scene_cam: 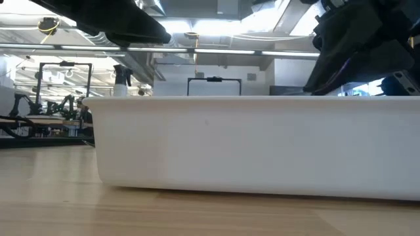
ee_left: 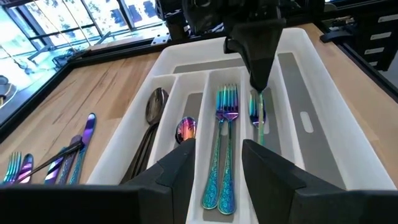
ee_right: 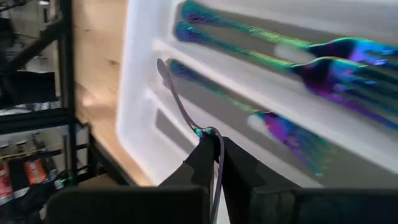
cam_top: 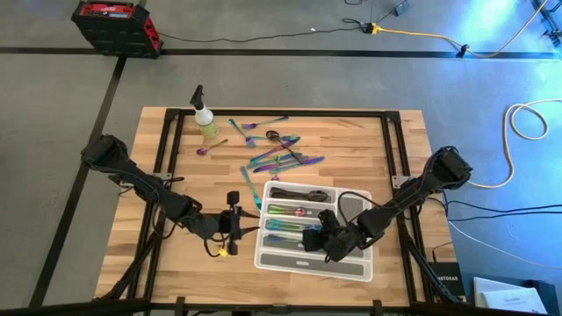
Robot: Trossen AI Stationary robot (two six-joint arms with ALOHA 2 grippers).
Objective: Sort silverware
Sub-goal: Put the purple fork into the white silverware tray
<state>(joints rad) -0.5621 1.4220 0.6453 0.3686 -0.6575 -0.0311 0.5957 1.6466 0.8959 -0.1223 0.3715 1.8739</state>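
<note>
Tray [scene_cam: 262,144]: closest to my low camera, holding sorted pieces.
Right hand [ee_right: 211,146]: clenched on a fork [ee_right: 180,102], over the tray, so I can drop it in.
Left hand [ee_left: 214,162]: beside the tray, released, holding nothing.

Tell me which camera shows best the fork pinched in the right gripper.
The right wrist view: the right gripper is shut on the fork, handle over the tray. The left wrist view shows only its handle; the high view hides it under the arm; the low view shows none.
</note>
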